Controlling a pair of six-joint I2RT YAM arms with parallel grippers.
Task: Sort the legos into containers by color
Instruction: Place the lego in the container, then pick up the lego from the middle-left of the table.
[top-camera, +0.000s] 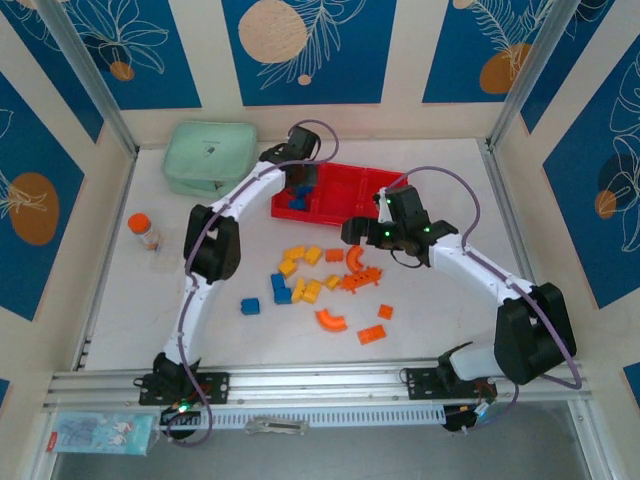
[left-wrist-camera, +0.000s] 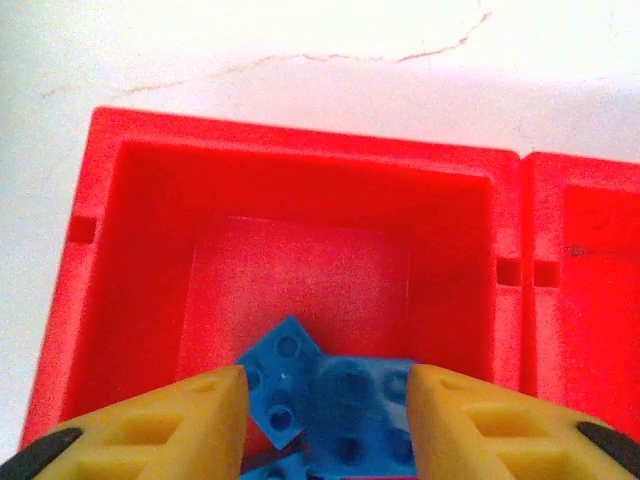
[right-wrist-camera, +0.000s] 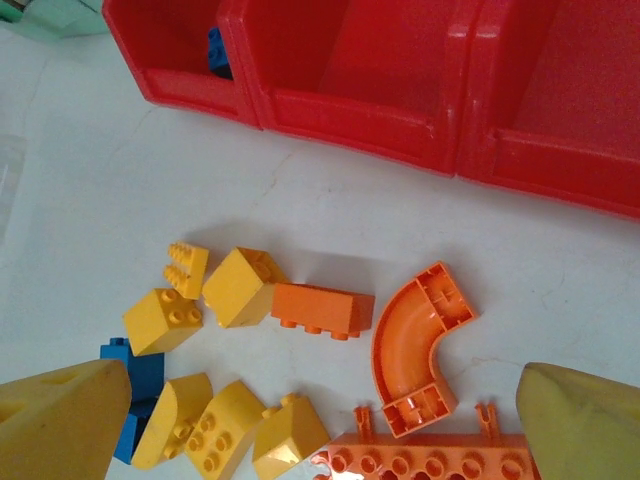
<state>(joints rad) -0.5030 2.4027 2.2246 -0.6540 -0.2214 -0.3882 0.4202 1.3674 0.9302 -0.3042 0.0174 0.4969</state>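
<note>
The red tray lies at the back of the table. My left gripper hovers over the tray's left compartment, its yellow fingers parted. Three blue legos lie in the compartment between and below them; I cannot tell whether the fingers touch them. My right gripper stands wide open above the loose pile, holding nothing. Under it are an orange arch, an orange brick, a long orange piece, several yellow bricks and a blue brick.
A mint-green zip case sits at the back left, near the tray's corner. An orange-capped bottle stands at the left. Nearer the front lie a lone blue brick, an orange arch and two small orange bricks.
</note>
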